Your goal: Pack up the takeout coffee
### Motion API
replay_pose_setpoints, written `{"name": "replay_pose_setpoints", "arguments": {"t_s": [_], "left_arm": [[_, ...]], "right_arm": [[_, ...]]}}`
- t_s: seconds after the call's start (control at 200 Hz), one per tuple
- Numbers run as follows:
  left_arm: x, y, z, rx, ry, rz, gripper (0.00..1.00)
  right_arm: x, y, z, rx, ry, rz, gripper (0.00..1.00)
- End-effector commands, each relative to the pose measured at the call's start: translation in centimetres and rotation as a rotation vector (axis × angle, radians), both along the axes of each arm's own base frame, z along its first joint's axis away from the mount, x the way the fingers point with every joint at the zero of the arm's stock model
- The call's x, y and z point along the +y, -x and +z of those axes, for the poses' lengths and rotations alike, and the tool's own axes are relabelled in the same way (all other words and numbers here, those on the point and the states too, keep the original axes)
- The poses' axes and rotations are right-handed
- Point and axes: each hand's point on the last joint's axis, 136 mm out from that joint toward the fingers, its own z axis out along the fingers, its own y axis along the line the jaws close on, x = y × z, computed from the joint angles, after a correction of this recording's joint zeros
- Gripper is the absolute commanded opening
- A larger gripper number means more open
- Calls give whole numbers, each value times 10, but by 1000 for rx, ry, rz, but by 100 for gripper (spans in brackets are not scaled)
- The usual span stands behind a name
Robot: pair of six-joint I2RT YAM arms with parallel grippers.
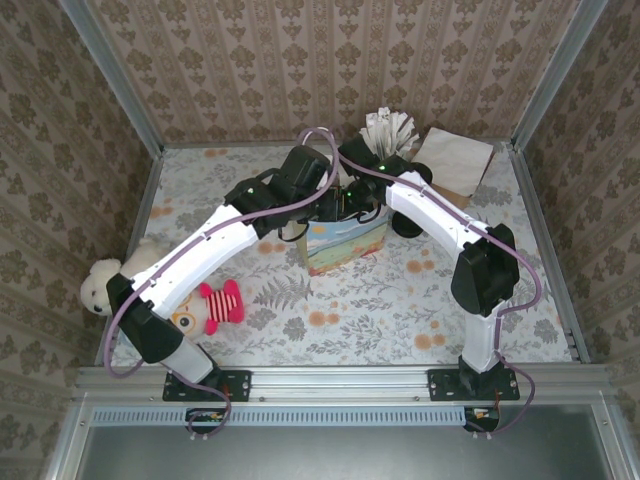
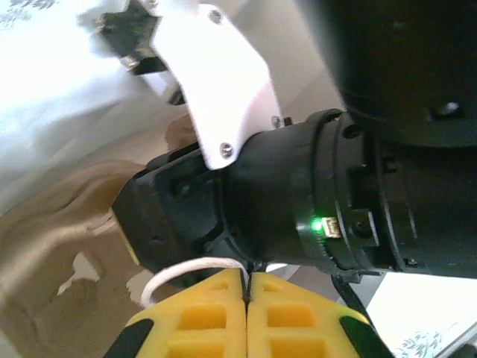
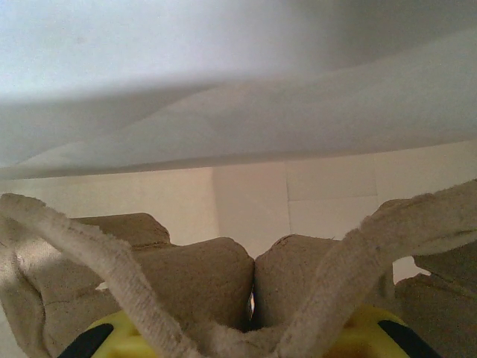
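Pinching the gift bag's point(image 1: 345, 248) white cord handle point(image 2: 175, 274) looks like the left jaws' job. Their yellow pads point(image 2: 201, 321) are pressed flat together above the bag's mouth, and the cord runs into the seam between them. The right jaws reach into the bag from its right side and are clamped on the middle ridge of a brown pulp carrier point(image 3: 201, 276). The carrier's frayed straps rise on either side, and the bag's pale inner wall is close ahead.

I take the dark round shape just right of the bag, under the right forearm, to be the takeout coffee point(image 1: 408, 225). It is in shadow, so I cannot separate cup from lid. Nor can I tell whether any cup sits in the carrier.

To do this step well, the handle should be drawn up and away from the bag's centre so the mouth stays wide. The carrier should go down level and centred, so the straps do not snag the bag's rim.

Room is tight above the bag, where the right wrist's black housing sits just beyond the left pads. Behind the bag, a cup of white sticks point(image 1: 388, 130) and a brown paper point(image 1: 455, 160) stand near. Bare tabletop point(image 1: 400, 320) lies in front of the bag, and a white bear point(image 1: 100, 285) and a red toy point(image 1: 222, 305) lie well to its left.
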Motion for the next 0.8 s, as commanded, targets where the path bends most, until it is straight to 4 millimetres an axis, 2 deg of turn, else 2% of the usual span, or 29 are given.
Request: {"name": "replay_pose_setpoints", "arguments": {"t_s": [0.0,0.185,0.36,0.465,0.545,0.66,0.795], "left_arm": [[-19,10,17,-89,78,-152,1],[-31,26,23,-249,55,-362,0],[-29,36,33,-428,40,-483,0],[-30,55,41,-540,53,-617,0],[-26,72,45,-625,55,-716,0],[-18,92,40,-790,19,-860,0],[-7,105,37,-925,-27,-961,0]], "right_arm": [[6,6,13,-10,-15,22,24],[4,7,8,28,10,19,24],[2,8,11,42,21,17,24],[-1,7,16,45,17,6,24],[-1,8,19,62,-12,2,24],[2,12,21,95,-54,11,24],[-4,8,20,121,-77,-14,24]]}}
